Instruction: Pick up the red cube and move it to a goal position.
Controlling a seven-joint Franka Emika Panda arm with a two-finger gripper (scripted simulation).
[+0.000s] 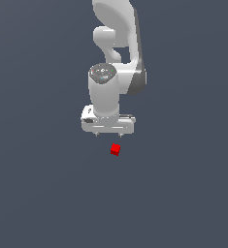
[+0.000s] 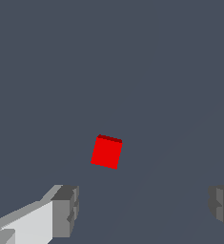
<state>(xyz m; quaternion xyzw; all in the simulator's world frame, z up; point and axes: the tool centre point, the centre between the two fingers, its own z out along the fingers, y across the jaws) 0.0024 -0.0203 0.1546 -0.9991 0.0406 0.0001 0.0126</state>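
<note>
The red cube (image 1: 115,149) is a tiny bright red block lying on the dark grey floor, just in front of and slightly to the exterior view's right of the white arm's hand. My gripper (image 1: 108,134) hangs above the floor, close behind the cube, with only short finger stubs showing. In the wrist view the cube (image 2: 106,152) lies ahead of the gripper (image 2: 144,209), apart from both fingertips (image 2: 66,209), which stand wide apart. The gripper is open and holds nothing.
The dark grey floor (image 1: 183,193) stretches flat all around. The white arm (image 1: 116,43) rises behind the hand toward the top of the exterior view.
</note>
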